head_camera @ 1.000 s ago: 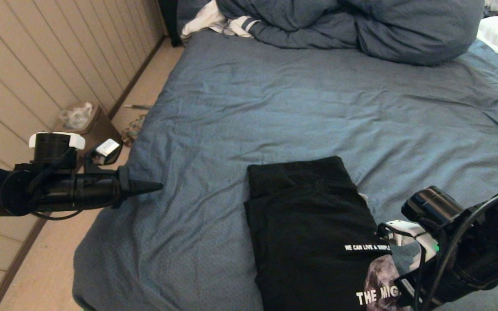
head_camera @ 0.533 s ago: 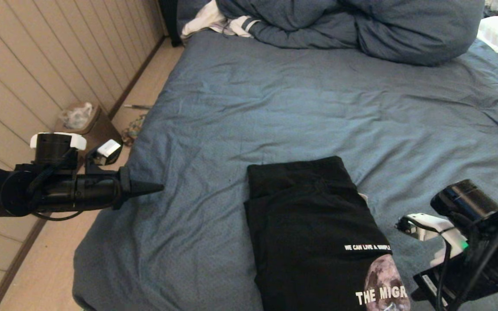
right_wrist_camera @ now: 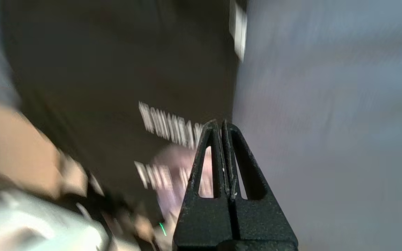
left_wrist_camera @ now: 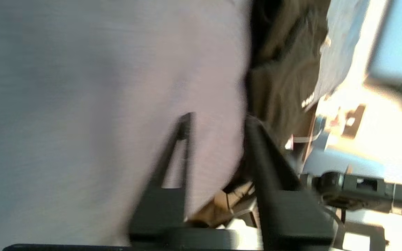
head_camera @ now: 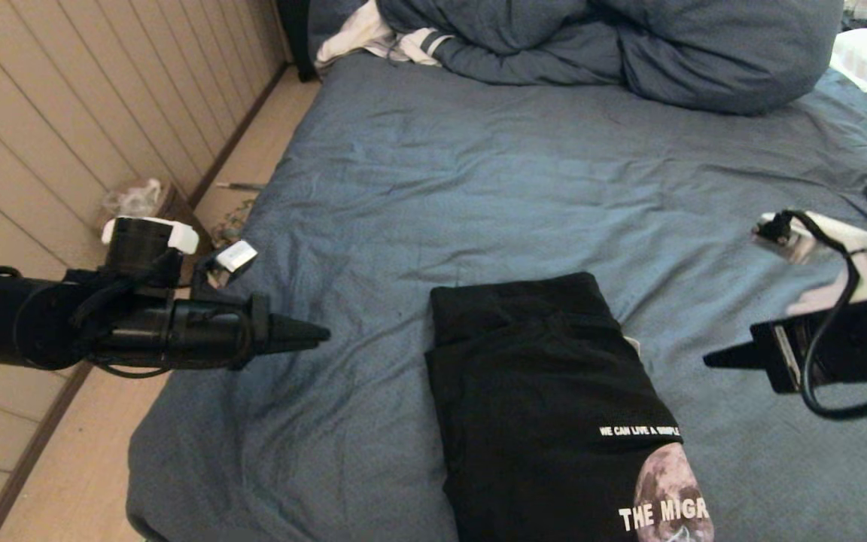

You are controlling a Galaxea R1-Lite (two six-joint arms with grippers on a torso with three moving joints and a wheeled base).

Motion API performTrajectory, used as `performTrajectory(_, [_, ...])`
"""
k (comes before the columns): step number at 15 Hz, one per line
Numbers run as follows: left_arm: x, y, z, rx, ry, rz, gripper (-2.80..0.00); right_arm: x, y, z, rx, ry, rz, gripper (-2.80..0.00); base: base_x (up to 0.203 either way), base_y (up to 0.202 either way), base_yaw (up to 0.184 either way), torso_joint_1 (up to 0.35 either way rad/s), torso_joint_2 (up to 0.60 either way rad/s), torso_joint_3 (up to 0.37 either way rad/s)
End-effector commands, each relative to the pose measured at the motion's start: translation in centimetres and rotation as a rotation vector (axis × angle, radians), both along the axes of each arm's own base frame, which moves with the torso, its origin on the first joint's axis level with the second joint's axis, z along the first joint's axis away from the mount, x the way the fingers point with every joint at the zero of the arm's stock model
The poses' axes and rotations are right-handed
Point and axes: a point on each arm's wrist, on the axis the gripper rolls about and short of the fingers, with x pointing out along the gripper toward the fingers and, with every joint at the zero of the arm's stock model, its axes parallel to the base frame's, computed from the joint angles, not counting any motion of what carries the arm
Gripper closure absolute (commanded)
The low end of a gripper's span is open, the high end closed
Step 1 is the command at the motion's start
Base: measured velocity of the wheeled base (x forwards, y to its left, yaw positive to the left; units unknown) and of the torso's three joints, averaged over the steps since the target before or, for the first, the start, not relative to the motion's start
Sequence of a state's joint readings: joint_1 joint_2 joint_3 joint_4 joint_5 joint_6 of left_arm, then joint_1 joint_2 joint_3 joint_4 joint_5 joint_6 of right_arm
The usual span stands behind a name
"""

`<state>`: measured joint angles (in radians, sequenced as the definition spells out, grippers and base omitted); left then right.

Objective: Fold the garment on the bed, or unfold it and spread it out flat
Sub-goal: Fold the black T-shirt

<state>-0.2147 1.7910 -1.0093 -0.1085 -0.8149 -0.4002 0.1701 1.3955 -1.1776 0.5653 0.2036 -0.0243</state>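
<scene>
Shirt (head_camera: pixel 546 406) lies folded on the bed (head_camera: pixel 554 196), so I bring my spread left hand (head_camera: pixel 317 335) and pressed-together right hand (head_camera: pixel 712 361) toward its edges.

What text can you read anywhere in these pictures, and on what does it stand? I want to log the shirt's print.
"THE MIGR", large white letters on the garment, across its moon print; the word runs on past the fold, so the rest is hidden.
"WE CAN LIVE A SIMPLE ...", the small white line above it on the same garment; the rest of the line is hidden past the fold.
In the right wrist view the same lettering is too blurred to read.
Nothing else readable.
</scene>
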Motion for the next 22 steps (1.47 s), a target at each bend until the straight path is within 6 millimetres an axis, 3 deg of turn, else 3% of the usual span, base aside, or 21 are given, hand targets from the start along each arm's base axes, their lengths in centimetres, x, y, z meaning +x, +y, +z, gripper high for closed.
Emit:
performTrajectory(1, [-0.1,-3.8,1.5,0.027,-0.004,-0.079,-2.8,4.3,0.2,1.5,0.065,-0.022,-0.008,0.0,0.0,0.0,0.0,0.0,0.0,0.0])
performTrajectory(3, [0.2,-6.7,1.8,0.035,-0.019,-0.144,-2.8,6.8,0.0,3.1,0.133,-0.068,0.008,0.0,0.0,0.0,0.0,0.0,0.0,0.0])
performTrajectory(5, [0.8,-9.3,0.7,0.05,-0.007,-0.191,-2.8,8.8,0.2,3.6,0.162,-0.075,0.025,0.0,0.0,0.0,0.0,0.0,0.0,0.0])
performTrajectory(8, [2.7,-11.5,-2.0,0.099,0.015,-0.196,-2.8,9.3,0.5,3.9,0.182,-0.082,0.06,0.0,0.0,0.0,0.0,0.0,0.0,0.0])
performTrajectory(11, [2.6,-13.4,-3.7,0.146,-0.017,-0.261,-2.8,9.5,0.6,4.1,0.208,-0.089,0.096,0.0,0.0,0.0,0.0,0.0,0.0,0.0])
performTrajectory(13, [2.3,-14.0,-3.8,0.155,-0.03,-0.28,-2.8,9.6,0.6,3.6,0.222,-0.069,0.114,0.0,0.0,0.0,0.0,0.0,0.0,0.0])
performTrajectory(16, [1.9,-15.0,-3.6,0.142,-0.03,-0.313,-2.8,11.5,0.6,1.5,0.221,0.0,0.102,0.0,0.0,0.0,0.0,0.0,0.0,0.0])
performTrajectory(22, [1.7,-18.5,-3.9,0.122,-0.049,-0.378,-2.8,12.4,0.6,0.9,0.221,0.014,0.095,0.0,0.0,0.0,0.0,0.0,0.0,0.0])
